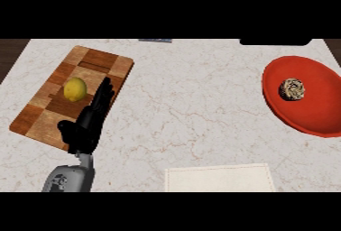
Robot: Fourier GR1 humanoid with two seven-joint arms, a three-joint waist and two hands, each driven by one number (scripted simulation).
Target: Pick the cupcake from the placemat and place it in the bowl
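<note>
My one view looks steeply down from my head onto the white marbled stone counter (pixel 193 113), with my left hand (pixel 90 122) entering from the lower edge. It spans the checkered wooden cutting board (pixel 93 63) at left to the red round bowl (pixel 313 113) at right. The cream cloth placemat (pixel 220 178) lies nearest me.

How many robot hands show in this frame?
1. The left hand is at the view's left, fingers straight, over the wooden cutting board beside the lemon. The right hand is out of view.
</note>
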